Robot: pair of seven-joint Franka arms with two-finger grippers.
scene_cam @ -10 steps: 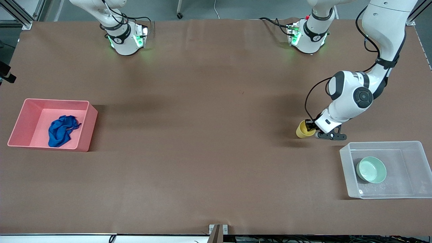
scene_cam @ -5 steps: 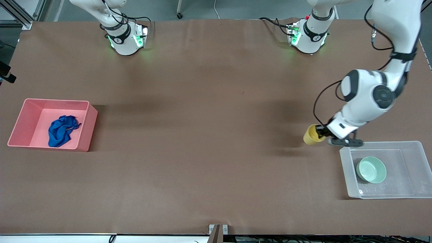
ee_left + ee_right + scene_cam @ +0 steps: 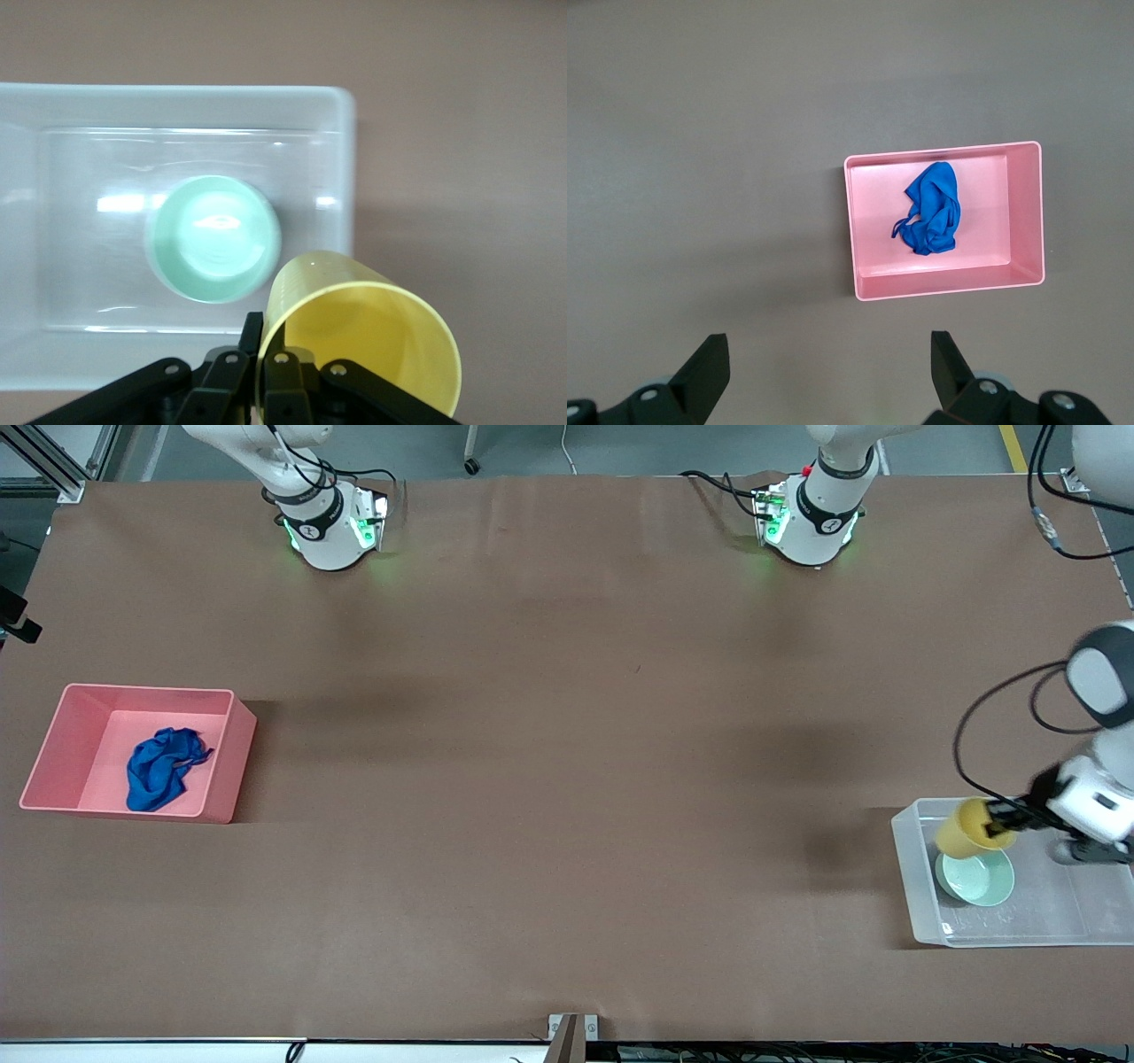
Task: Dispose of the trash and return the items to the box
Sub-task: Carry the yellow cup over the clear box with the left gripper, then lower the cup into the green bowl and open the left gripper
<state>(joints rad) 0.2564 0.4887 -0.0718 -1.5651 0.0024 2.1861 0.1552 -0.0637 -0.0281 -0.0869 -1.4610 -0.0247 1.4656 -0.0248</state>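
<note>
My left gripper is shut on the rim of the yellow cup and holds it tilted over the clear box, above the box's end toward the right arm. In the left wrist view the cup hangs beside the mint-green bowl, with one finger inside the rim and one outside. The bowl lies in the box. The blue rag lies in the pink bin; both show in the right wrist view, the rag in the bin. My right gripper is open high above the table.
The pink bin stands at the right arm's end of the table, the clear box at the left arm's end near the front camera. Both arm bases stand along the table's top edge. Bare brown table lies between the containers.
My left gripper has carried the yellow cup from the table beside the box to over the box, above the green bowl's edge. The rag, bin and bowl have not moved.
</note>
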